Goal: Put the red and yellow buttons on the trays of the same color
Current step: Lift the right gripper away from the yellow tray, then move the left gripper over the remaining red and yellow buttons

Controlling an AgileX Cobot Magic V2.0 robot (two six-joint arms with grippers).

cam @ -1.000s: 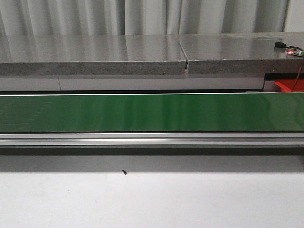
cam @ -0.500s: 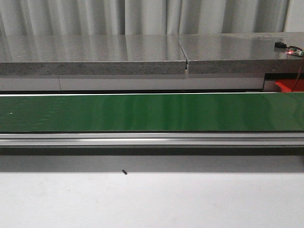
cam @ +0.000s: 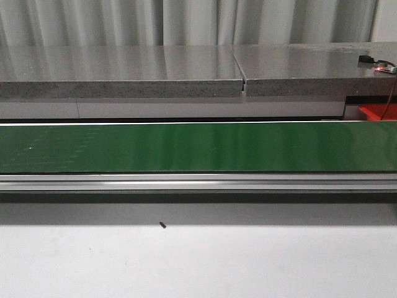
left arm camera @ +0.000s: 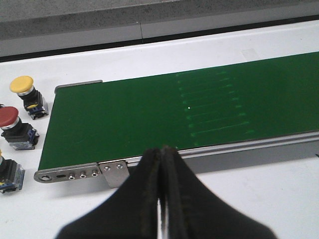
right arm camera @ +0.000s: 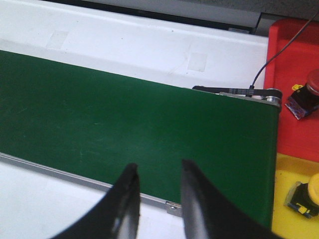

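In the left wrist view, a yellow button [left arm camera: 22, 85] and a red button [left arm camera: 10, 119] stand on the white table beside the end of the green belt [left arm camera: 149, 114]. A third button [left arm camera: 7, 173] is cut off by the frame edge. My left gripper [left arm camera: 162, 151] is shut and empty, hovering by the belt's near rail. In the right wrist view, a red button [right arm camera: 310, 88] sits on the red tray [right arm camera: 291, 55] and a yellow button [right arm camera: 308, 193] on the yellow tray [right arm camera: 286, 167]. My right gripper [right arm camera: 158, 165] is open and empty over the belt's near edge.
The front view shows the green conveyor belt [cam: 198, 147] running across the table, its metal rail [cam: 198, 181] in front and a grey stone ledge [cam: 124, 71] behind. A corner of the red tray [cam: 375, 112] shows at the far right. Neither arm appears there.
A small pale speck and faint marks on the belt have shifted to the right in the front view. Nothing else differs.
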